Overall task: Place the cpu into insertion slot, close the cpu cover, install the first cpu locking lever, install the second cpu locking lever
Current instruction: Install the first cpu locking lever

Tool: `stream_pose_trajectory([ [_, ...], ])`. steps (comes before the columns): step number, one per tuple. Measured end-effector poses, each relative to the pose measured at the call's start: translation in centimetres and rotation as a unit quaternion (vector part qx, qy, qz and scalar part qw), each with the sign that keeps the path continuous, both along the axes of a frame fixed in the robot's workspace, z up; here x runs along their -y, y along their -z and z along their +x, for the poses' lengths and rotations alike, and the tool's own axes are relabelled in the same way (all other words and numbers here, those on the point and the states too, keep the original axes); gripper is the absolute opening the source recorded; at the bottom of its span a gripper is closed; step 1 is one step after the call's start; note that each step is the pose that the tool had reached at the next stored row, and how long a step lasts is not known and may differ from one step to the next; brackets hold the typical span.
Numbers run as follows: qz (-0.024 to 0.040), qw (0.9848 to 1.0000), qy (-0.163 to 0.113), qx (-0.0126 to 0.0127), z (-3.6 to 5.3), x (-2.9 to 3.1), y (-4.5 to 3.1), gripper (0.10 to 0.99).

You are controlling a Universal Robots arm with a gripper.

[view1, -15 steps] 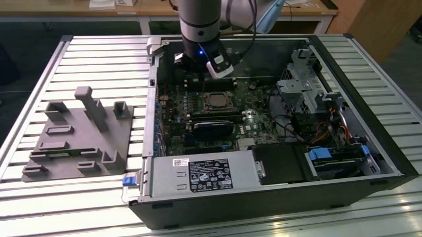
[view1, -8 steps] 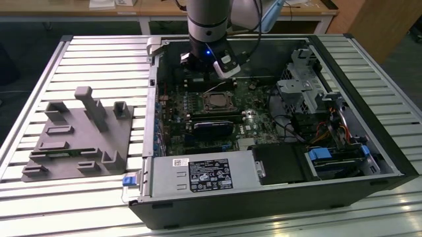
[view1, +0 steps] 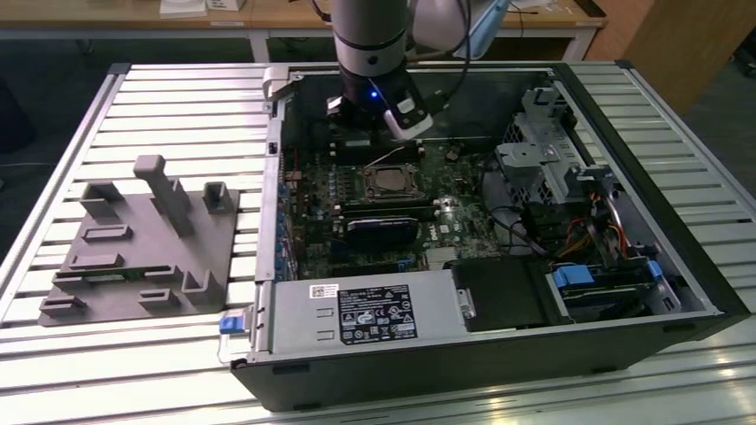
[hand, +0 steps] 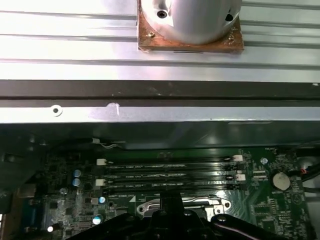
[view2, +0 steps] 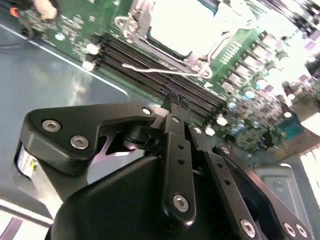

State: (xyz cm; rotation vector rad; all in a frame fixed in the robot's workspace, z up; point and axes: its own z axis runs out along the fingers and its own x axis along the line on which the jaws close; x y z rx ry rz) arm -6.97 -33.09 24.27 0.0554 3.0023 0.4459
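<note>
In the exterior view my gripper (view1: 392, 135) hangs inside the open computer case, just beyond the far edge of the insertion slot (view1: 390, 182), a square socket with a silvery rim. In the second wrist view the fingertips (view2: 172, 100) are shut together with nothing visible between them, hovering over the black memory slots beside the socket. The cpu (view2: 175, 22) lies in the socket as a bright pale square. The cpu cover (view2: 136, 22) frames it. A thin wire lever (view2: 160, 70) runs along the socket's near side. The first wrist view has the gripper (hand: 172, 210) above the socket rim (hand: 150, 206).
A grey moulded fixture (view1: 136, 248) sits on the slatted table at the exterior view's left. Inside the case are a power supply (view1: 354, 310), a drive cage (view1: 543, 150) and cables at the exterior view's right. Long black memory slots (hand: 170, 175) run beside the socket, under the case wall (hand: 150, 112).
</note>
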Motion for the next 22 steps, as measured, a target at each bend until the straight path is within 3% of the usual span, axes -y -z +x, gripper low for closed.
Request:
stream_pose_trajectory([
  [2, -0.0002, 1.0, 0.0, 0.01, 0.0, 0.01, 0.09, 0.106],
  [4, -0.0002, 0.9999, 0.001, 0.014, 0.0, 0.02, 0.29, 0.106],
  [6, -0.0002, 0.9999, 0.001, 0.0163, 0.0, 0.02, 0.54, 0.106],
  [15, -0.0004, 0.9998, 0.009, 0.0202, 0.36, 0.03, 1.95, 0.106],
  [22, -0.0007, 0.9994, 0.028, 0.0207, 0.79, 0.03, 2.93, 0.106],
])
